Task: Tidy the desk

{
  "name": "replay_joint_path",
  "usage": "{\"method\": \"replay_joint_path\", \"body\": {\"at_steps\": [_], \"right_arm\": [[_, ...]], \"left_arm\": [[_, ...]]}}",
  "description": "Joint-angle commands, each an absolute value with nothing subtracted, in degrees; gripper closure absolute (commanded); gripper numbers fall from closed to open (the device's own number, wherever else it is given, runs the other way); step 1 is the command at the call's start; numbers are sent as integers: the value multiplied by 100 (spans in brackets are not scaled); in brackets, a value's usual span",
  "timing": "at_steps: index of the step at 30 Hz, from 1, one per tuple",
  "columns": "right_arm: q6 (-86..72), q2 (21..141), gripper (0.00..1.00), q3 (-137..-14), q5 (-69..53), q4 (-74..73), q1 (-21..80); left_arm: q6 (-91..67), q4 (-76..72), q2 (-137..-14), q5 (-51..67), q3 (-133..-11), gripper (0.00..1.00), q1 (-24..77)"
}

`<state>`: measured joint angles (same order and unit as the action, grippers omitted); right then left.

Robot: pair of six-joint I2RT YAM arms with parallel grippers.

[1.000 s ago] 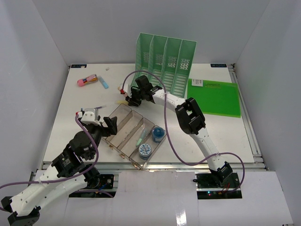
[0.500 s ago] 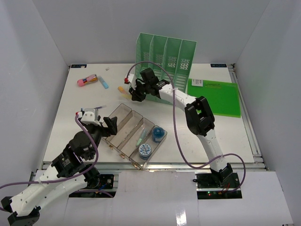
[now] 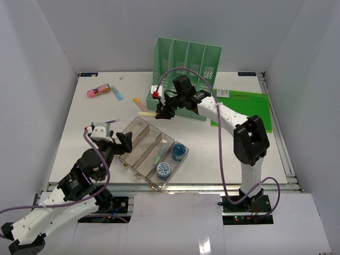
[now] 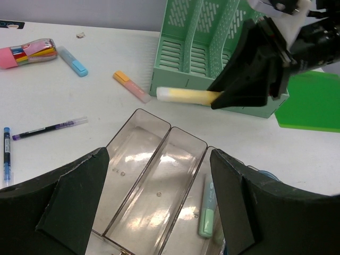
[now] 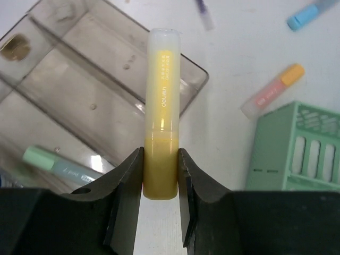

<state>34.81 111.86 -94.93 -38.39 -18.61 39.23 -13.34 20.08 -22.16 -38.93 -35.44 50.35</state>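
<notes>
Desk: white tabletop spanning the whole enclosure, walls on three sides, both arm bases at its near edge.

Far-left corner: pink pencil case with a blue highlighter just beside it. A purple pen and a blue pen lie left of the tray.

Left gripper: jaws spread wide, holding nothing, positioned over the near-left end of the clear tray. The tray sits diagonally at centre front. A green highlighter lies in its third channel from the left; two round blue containers occupy the rightmost one.

An orange-and-pink highlighter lies on the desk beyond the tray.

Right gripper: clamped on the cap end of a yellow highlighter, held level with its body pointing left, near the tray's far corner.

Green file rack: upright at the back. Green flat folder: on the desk to the rack's right.
</notes>
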Motion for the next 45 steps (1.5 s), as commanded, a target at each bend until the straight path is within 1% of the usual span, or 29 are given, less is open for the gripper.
{"method": "replay_joint_path", "body": {"at_steps": [1,4,7,13,19,24,28,33,35,38,42,45], "right_arm": [[5193,10535,92,-8838,-4909,-2692,3962],[6032,10378,92,-8579,-4734,-3169,4153],[6517,10343,92,-8259,-4258,-3255,4505],[6919,10514,92,-8150,-3559,-3283,5037],[7254,10546,88,-8089,-3231,-3314,5306],[7321,10705,74,-8068,-2907,-3260,5459],[7329,10677,46,-8037,-2751,-3209,5492],[7032,10376,35,-7976,-2624,-3142,5475],[6874,10121,33,-7958,-2668,-3146,5403],[6394,9624,34,-7891,-2730,-3192,5115],[5736,8778,39,-7580,-3221,-3217,4271],[4909,8136,39,-7138,-3460,-3174,3691]], "left_arm": [[-1310,1969,-2128,-3798,-3569,12,4992],[-1310,1960,-2105,-3779,-3564,12,4983],[-1310,1967,-2101,-3779,-3566,12,4977],[-1292,1958,-2138,-3725,-3551,12,4983],[-1292,1952,-2188,-3684,-3551,12,4975],[-1293,1952,-2233,-3673,-3542,12,4975],[-1351,1930,-2273,-3603,-3526,12,4976],[-1584,1912,-2374,-3466,-3519,13,4978],[-1718,1940,-2409,-3437,-3529,14,4979],[-2137,1896,-2555,-3320,-3470,19,4975],[-2737,1789,-3006,-3261,-3445,21,4975],[-2974,1564,-3744,-3039,-3627,21,4865]]}}
